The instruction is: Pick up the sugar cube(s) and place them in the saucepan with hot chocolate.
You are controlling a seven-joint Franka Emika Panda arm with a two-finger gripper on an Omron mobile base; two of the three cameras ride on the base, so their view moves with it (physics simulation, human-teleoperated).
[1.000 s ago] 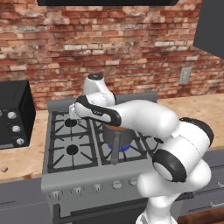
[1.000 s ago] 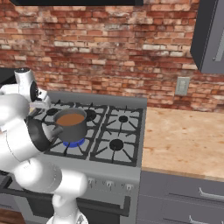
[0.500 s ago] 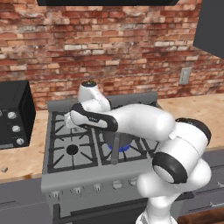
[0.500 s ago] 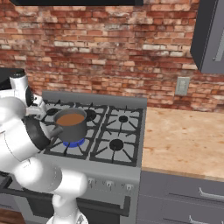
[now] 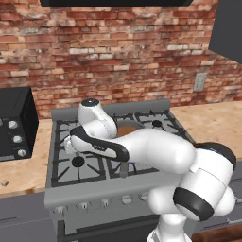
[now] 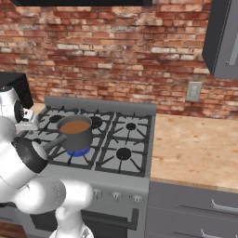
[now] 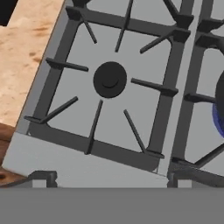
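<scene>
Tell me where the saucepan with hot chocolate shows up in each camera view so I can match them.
Left base view: saucepan at centre, mostly behind the arm, brown liquid peeking above it.
Right base view: saucepan left of centre on the stove, handle pointing toward the lower left.
Hand view: a dark curved sliver at the right edge, likely its side.
Shared landmark: the blue flame beneath it.

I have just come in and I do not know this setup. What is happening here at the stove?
A white robot arm is reaching over the front left burner of the stove. Its gripper is open and holds nothing. The saucepan, with brown liquid inside, stands on a burner with a blue flame under it. A small pale cube, perhaps sugar, lies on the wooden counter left of the stove, not picked up yet.
</scene>
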